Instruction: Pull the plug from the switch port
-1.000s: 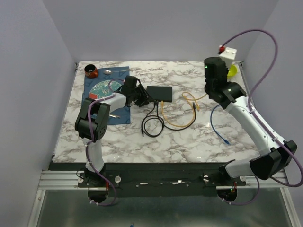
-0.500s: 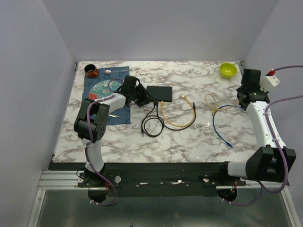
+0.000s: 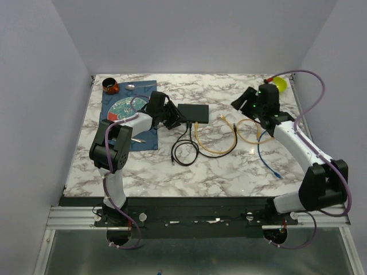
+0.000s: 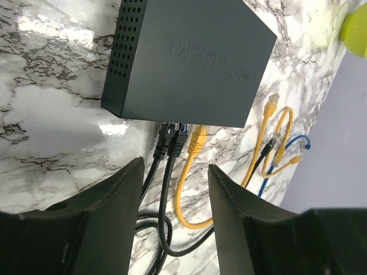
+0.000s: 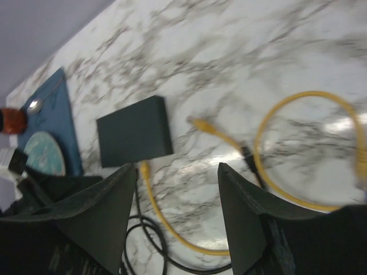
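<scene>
The switch point(image 3: 193, 113) is lying flat on the marble worktop point(image 3: 229, 172), a little left of the middle and toward the far side, with its socket edge facing the near side. Two black plugs point(image 4: 171, 137) are sitting side by side in that edge, and a yellow plug point(image 4: 198, 139) is sitting just to their right. Their cords are running toward the near side, the black cord point(image 3: 184, 152) curling into a loop and the yellow cord point(image 3: 215, 143) sweeping away to the right. The left pincer point(image 3: 174, 118) is resting just left of the switch, by its near left corner. It is released, its fingers point(image 4: 109, 212) standing spread with nothing between them and the plugs showing beyond the gap. Whether it is touching the switch I cannot tell. The right pincer point(image 3: 239, 102) is hovering over the far right part of the worktop, well apart from the switch and pointing toward it. It is likewise released and grasping nothing. A loose yellow loop point(image 3: 249, 129) and a blue cord point(image 3: 266, 154) are lying on the right. A blue mat point(image 3: 117, 123) carrying a plate point(image 3: 122, 107) is lying left of the switch. A green bowl point(image 3: 280, 83) is sitting in the far right corner.
</scene>
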